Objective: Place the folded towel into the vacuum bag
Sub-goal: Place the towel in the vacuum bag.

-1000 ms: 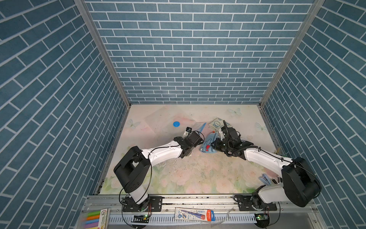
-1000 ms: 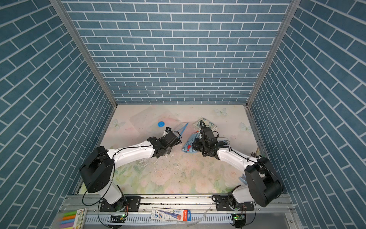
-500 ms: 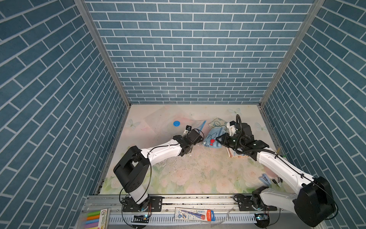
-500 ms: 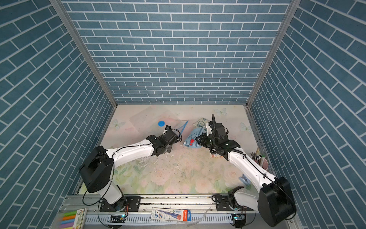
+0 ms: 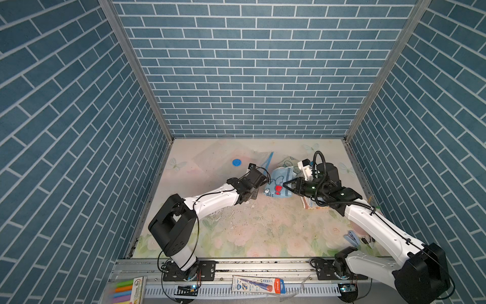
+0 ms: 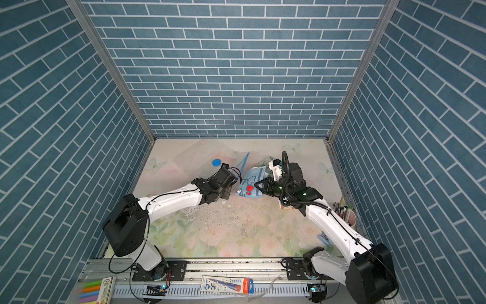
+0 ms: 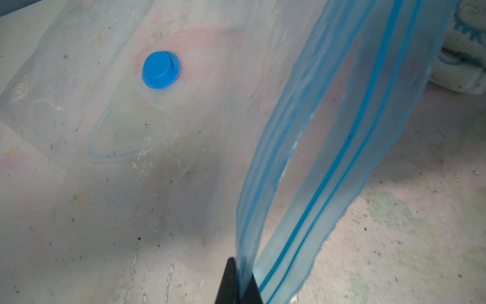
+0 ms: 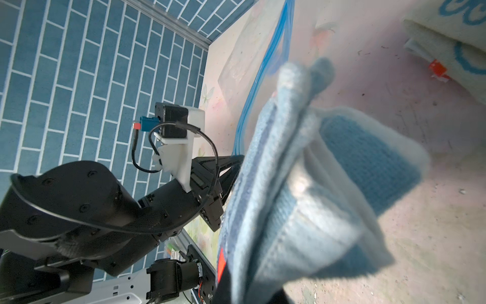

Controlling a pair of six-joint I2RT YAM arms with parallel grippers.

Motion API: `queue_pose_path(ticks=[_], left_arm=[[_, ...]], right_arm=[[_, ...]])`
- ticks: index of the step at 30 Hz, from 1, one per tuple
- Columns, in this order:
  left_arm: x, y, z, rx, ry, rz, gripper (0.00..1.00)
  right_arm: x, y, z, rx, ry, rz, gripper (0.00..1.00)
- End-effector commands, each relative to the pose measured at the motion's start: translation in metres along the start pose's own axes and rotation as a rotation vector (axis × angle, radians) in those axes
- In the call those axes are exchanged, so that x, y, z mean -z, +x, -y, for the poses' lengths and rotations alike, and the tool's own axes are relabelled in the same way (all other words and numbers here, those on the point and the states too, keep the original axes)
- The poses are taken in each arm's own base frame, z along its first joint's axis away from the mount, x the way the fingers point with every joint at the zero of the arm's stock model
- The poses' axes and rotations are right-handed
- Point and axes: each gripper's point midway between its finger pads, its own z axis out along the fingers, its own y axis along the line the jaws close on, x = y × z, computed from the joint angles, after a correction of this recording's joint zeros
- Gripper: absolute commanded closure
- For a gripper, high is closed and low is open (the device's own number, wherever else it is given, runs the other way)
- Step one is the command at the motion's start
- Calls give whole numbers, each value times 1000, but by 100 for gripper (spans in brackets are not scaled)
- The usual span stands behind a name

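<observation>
right arm (image 5: 368,221) swung outward, towel (image 5: 276,184) lifted in right hand (image 5: 285,187)

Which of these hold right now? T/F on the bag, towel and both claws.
1. The left claw is shut on the vacuum bag, pinching its blue zip edge and holding it up. True.
2. The right claw is open and empty. False: it is shut on the folded towel.
3. The folded towel is already inside the vacuum bag. False: it hangs in the right claw beside the raised edge.
4. The blue valve cap sits on the flat part of the bag. True.
5. A second towel, pale, lies beyond the held one. True.
</observation>
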Motion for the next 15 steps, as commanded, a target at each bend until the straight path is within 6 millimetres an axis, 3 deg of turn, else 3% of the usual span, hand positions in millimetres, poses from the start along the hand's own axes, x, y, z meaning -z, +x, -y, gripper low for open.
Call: queue_pose_path(ticks=[1, 15], left_arm=[[4, -2, 0, 4, 37, 15, 100], [1, -1, 0, -19, 75, 0, 100]], right_arm=[[1, -2, -17, 104, -69, -17, 100], [3, -3, -20, 196, -71, -21, 100]])
